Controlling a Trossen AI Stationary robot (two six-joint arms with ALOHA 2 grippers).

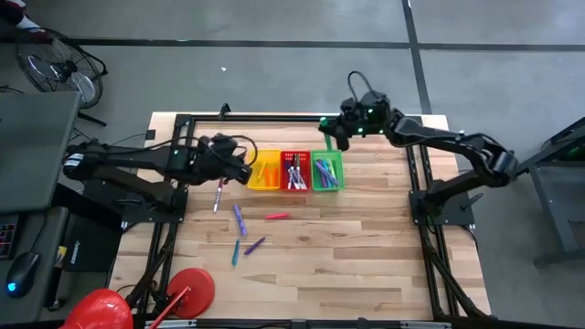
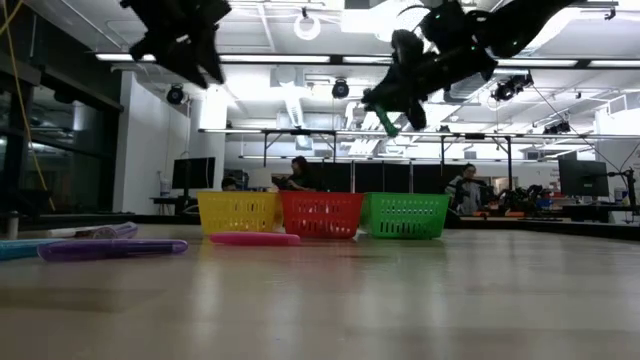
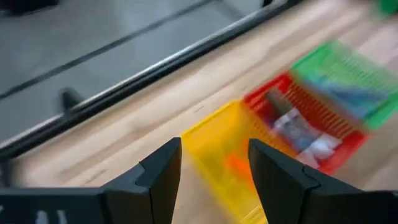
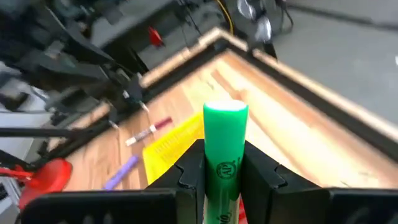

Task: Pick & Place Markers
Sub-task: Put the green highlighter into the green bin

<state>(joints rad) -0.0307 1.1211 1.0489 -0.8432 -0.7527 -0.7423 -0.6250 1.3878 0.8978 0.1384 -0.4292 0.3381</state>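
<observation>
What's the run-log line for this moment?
left end effector: open, empty, over yellow basket | right end effector: holding green marker above green basket

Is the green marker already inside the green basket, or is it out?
Out. The right gripper holds the green marker between its fingers, raised in the air above the green mesh basket.

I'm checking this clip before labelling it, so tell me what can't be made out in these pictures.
- How many markers lie in the red basket and green basket: too small in the high view, blurred in the left wrist view.
- The lower end of the green marker held by the right gripper: cut off by the bottom edge in the right wrist view.
- The open left gripper: its fingers run off the picture's bottom edge.
- The people behind the baskets in the low view: too small.
</observation>
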